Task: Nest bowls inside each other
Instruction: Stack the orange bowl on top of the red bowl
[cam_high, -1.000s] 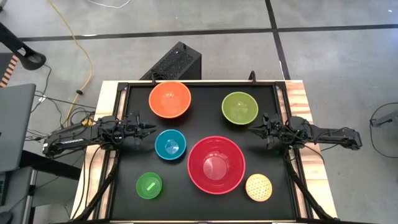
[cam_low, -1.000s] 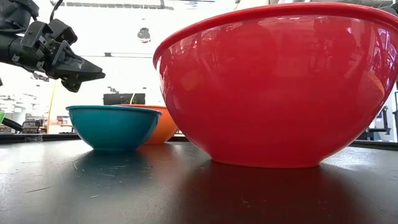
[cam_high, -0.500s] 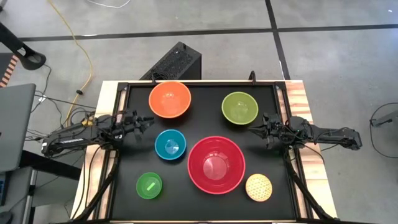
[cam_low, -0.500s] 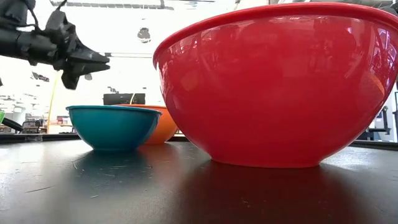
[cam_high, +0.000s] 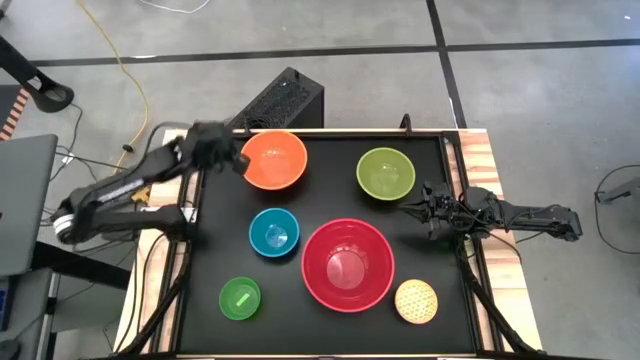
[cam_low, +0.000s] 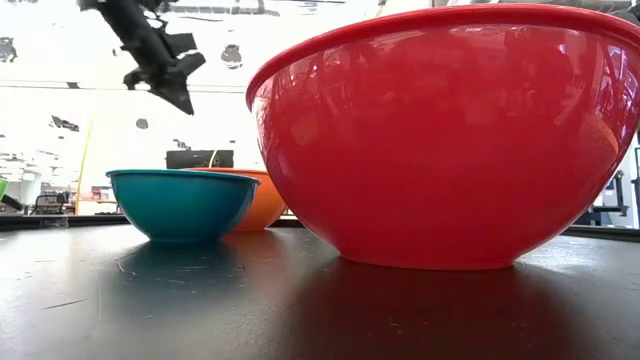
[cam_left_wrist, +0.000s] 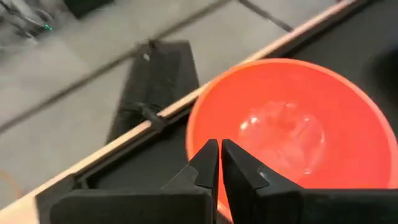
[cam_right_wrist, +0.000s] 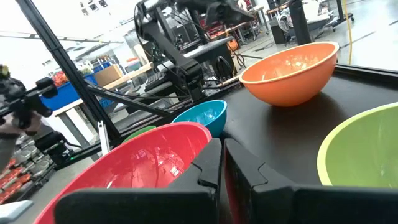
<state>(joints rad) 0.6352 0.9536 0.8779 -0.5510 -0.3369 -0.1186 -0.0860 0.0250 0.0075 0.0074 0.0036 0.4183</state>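
Your left gripper (cam_left_wrist: 220, 146) hangs jaws together at the upper-left orange bowl's (cam_high: 273, 159) rim; closed, descending could shove it.

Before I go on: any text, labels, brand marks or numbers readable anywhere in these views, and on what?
None readable.
Bowls, orange bowl and red bowl included: no print visible.
Bright green bowl: a pale mark inside, too small to read.
Room signs in the right wrist view: too blurred.

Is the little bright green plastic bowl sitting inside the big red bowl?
No, the small bright green plastic bowl sits alone on the black table, beside the large red plastic bowl.
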